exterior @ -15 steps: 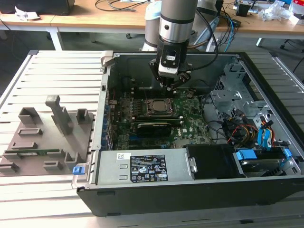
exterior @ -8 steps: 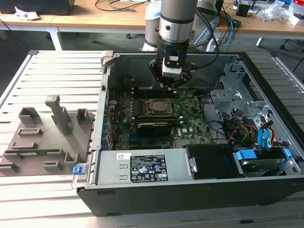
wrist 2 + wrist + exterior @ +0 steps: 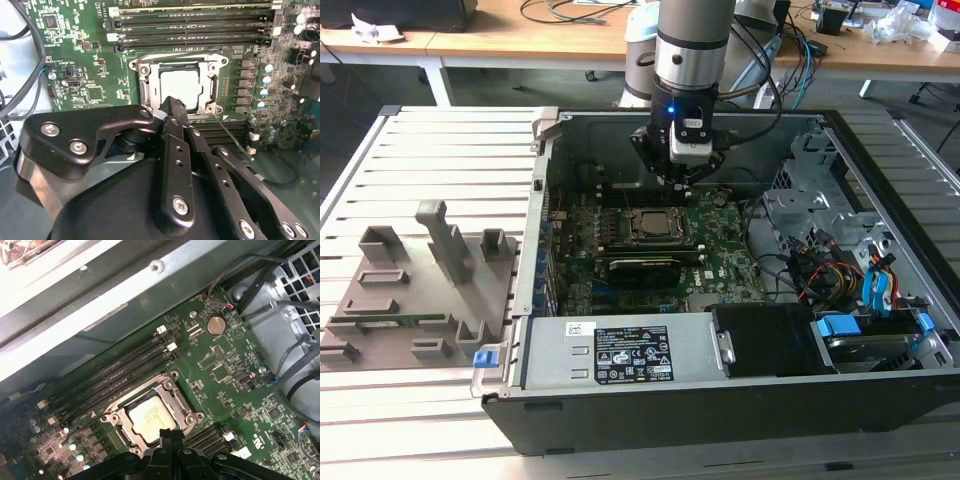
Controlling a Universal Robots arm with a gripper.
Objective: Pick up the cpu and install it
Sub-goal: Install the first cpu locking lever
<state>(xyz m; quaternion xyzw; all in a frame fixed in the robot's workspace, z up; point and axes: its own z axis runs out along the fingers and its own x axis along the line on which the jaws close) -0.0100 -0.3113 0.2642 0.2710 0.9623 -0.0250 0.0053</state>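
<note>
Around me lies a worktable [image 3: 440,140] of pale slatted metal rails, running out to both sides of the exterior view. Behind it stands a long wooden desk [image 3: 520,40] on white legs, strewn with loose cables [image 3: 570,12] and, toward the exterior view's right, crumpled clear plastic [image 3: 900,20]. A dark floor [image 3: 360,95] shows beneath the desk on the exterior view's left. The light is even and bright, with soft shadows.

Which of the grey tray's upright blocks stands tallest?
The narrow post near the middle of the grey tray; the other blocks around it are short and squat.
</note>
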